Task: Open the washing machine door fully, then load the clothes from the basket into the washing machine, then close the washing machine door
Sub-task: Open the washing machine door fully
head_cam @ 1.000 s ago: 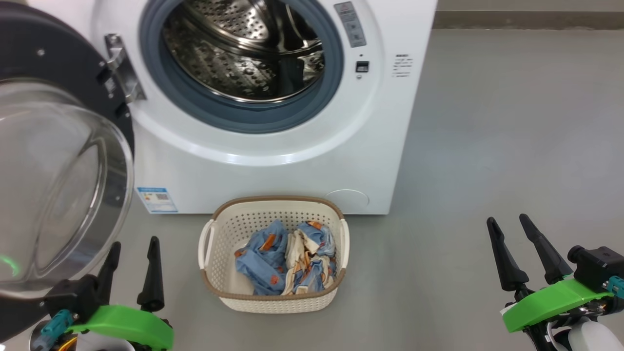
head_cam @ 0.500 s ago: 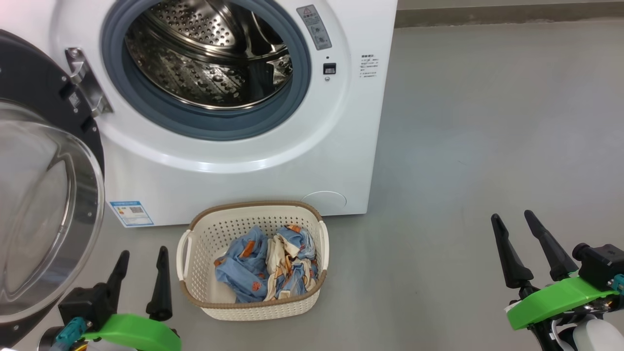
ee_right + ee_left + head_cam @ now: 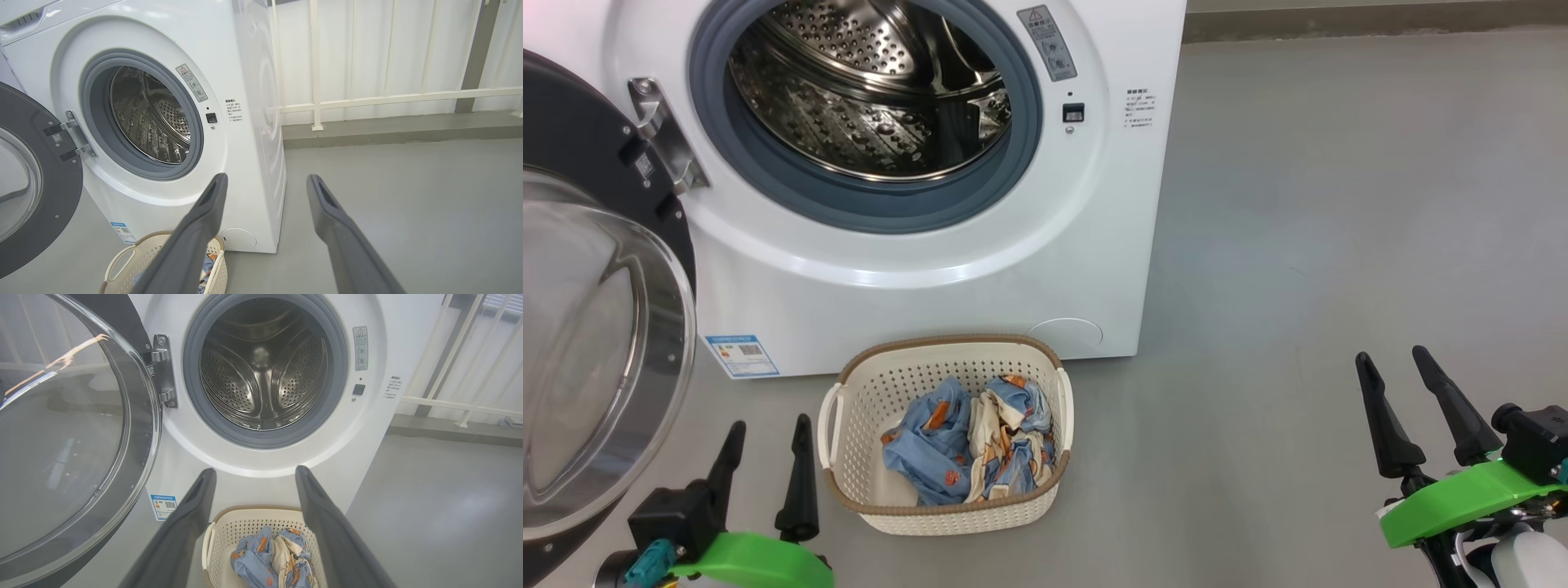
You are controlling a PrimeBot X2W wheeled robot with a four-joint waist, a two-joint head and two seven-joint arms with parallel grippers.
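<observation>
The white washing machine [image 3: 915, 278] faces me, its steel drum [image 3: 866, 90] bare inside the grey gasket. Its black door [image 3: 596, 343] with the bulging glass window hangs swung open at the far left. On the floor before the machine stands the cream basket [image 3: 947, 506], holding the crumpled blue and cream clothes [image 3: 972, 449]. My left gripper [image 3: 768, 429] is open, just left of the basket and below the door. My right gripper [image 3: 1392, 355] is open too, far right over bare floor. The left wrist view shows the drum [image 3: 265, 371], basket [image 3: 245, 522] and clothes [image 3: 269, 559].
Grey floor [image 3: 1339, 204] stretches to the right of the machine. A white railing [image 3: 388, 98] and a low grey kerb run along the back wall. The open door [image 3: 69, 437] juts out over the floor close to my left arm.
The head camera swung right, sliding the machine and basket leftward in the picture during the first half second. Both grippers stayed open and have hardly moved.
</observation>
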